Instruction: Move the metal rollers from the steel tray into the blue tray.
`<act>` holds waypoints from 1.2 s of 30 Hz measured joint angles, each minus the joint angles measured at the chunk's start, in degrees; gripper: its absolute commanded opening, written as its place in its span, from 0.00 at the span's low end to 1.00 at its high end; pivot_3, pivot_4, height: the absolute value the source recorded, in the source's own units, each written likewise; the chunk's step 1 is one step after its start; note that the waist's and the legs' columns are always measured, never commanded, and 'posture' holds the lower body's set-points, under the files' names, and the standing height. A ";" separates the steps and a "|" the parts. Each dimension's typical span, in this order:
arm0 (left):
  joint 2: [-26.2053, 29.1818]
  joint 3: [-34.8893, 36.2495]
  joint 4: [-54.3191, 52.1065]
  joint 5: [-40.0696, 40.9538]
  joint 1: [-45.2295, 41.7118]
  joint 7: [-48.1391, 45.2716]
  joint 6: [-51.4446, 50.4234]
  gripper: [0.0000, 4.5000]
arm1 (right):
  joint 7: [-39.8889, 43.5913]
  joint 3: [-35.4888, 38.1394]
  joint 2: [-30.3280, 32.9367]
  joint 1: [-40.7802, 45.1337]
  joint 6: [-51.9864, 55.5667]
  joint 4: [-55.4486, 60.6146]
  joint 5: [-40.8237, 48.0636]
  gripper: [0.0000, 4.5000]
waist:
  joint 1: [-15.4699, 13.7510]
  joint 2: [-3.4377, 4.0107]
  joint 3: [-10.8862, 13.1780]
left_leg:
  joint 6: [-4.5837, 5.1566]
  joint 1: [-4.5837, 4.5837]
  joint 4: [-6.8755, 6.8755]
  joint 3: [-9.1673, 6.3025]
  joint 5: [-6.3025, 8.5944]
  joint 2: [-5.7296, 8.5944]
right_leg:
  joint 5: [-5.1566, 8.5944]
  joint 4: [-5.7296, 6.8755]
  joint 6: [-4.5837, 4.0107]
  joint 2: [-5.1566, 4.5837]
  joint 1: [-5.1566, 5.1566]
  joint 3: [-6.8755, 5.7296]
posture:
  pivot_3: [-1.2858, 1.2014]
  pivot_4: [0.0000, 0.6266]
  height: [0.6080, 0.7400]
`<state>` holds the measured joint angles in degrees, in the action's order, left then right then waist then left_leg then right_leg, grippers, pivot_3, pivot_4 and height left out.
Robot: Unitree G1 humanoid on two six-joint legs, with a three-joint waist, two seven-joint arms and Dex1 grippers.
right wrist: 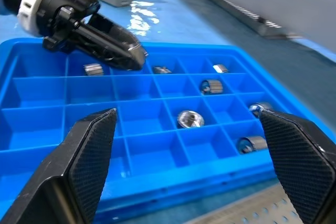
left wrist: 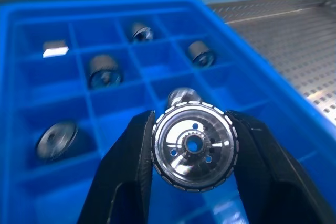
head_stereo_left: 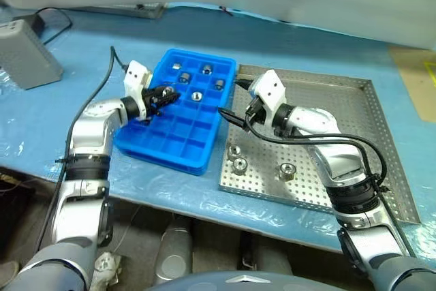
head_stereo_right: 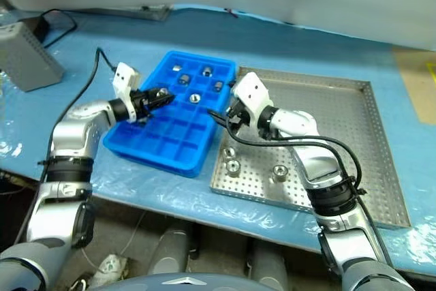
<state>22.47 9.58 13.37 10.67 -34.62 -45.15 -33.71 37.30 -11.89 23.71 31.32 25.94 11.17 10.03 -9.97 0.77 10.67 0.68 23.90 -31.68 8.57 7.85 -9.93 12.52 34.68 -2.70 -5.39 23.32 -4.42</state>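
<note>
My left gripper [head_stereo_left: 165, 93] is shut on a metal roller [left wrist: 193, 148], a shiny disc with a dark centre hole, held just above the left half of the blue tray [head_stereo_left: 170, 138]. Several rollers [head_stereo_left: 206, 69] lie in the far compartments of that tray. Three more rollers [head_stereo_left: 239, 164] stand near the front left corner of the steel tray [head_stereo_left: 354, 110]. My right gripper [right wrist: 186, 115] is open and empty, hovering at the blue tray's right rim and pointing across it toward the left gripper [right wrist: 134, 56].
A grey box [head_stereo_left: 27, 52] with a black cable stands at the far left of the blue-covered table. A cardboard sheet [head_stereo_left: 419, 73] lies at the far right. The two trays sit side by side, nearly touching.
</note>
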 measured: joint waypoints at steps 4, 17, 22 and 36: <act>-2.95 -1.18 -1.24 -0.13 3.07 5.70 -0.23 0.39 | 1.41 -0.35 -0.40 0.24 -2.11 -2.15 -0.62 1.00 | -1.86 -0.01 0.01 | -0.16 -0.03 -0.03 0.00 -0.11 -0.09 | -0.02 0.13 0.02 0.00 -0.05 0.00 | 0.67 0.24 1.00; -3.46 -3.02 1.77 0.55 -0.32 10.10 1.04 0.39 | 1.26 -0.77 -0.43 -1.51 -3.14 -2.13 -2.88 1.00 | -1.99 -0.02 0.00 | -0.35 -0.10 0.14 0.00 -0.24 -0.13 | -0.05 0.09 0.05 0.09 -0.03 0.01 | 0.65 0.24 1.00; -5.12 -3.94 8.02 0.65 -7.11 10.41 3.47 0.39 | 0.41 -0.74 -0.34 -2.82 -2.98 -1.33 -3.50 1.00 | -2.01 -0.02 0.00 | -0.35 -0.06 0.10 0.00 -0.24 -0.11 | -0.05 0.09 0.06 0.07 -0.03 0.02 | 0.64 0.24 1.00; -5.51 -6.24 18.34 -0.52 -9.64 9.92 9.04 0.39 | -1.48 -0.71 0.49 -5.09 -1.56 1.34 -5.37 1.00 | -1.62 -0.03 0.00 | -0.34 -0.02 0.07 0.00 -0.24 -0.19 | -0.05 0.10 0.05 0.15 0.04 0.01 | 0.62 0.24 1.00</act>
<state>16.97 3.34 31.71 10.16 -44.26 -35.23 -24.67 35.81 -12.60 24.20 26.23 24.38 12.51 4.66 -11.59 0.75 10.67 0.34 23.88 -31.61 8.57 7.61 -10.12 12.47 34.78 -2.65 -5.24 23.36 -4.41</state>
